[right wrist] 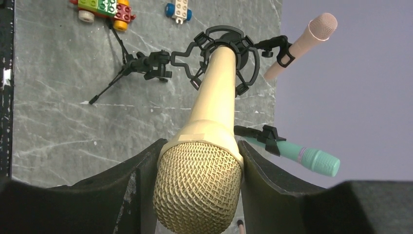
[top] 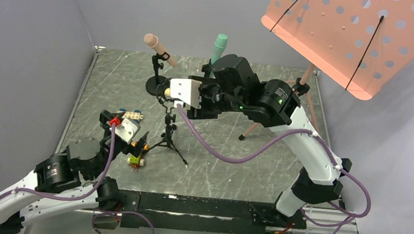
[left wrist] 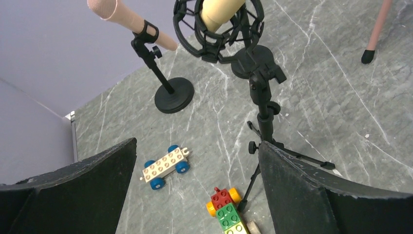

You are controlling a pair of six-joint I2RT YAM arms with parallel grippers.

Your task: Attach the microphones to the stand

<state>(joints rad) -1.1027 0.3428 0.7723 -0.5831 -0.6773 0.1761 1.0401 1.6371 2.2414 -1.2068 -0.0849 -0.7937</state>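
Observation:
My right gripper (top: 167, 93) (right wrist: 198, 168) is shut on the head of the pale yellow microphone (right wrist: 214, 112). The microphone's body passes through the black shock mount (right wrist: 221, 46) on the tripod stand (top: 167, 131). It also shows in the left wrist view (left wrist: 220, 12). The salmon-pink microphone (top: 156, 45) (right wrist: 302, 44) sits clipped on a round-base desk stand (left wrist: 173, 95). The teal-green microphone (top: 220, 44) (right wrist: 304, 157) sits clipped on another stand behind my right arm. My left gripper (top: 128, 133) (left wrist: 197, 195) is open and empty, raised above the table to the left of the tripod.
Two toy block cars lie by the tripod's feet: a white one with blue wheels (left wrist: 165, 165) and a red, green and yellow one (left wrist: 226, 210). A salmon music stand (top: 353, 33) rises at the back right, with a leg (top: 249, 134) on the table.

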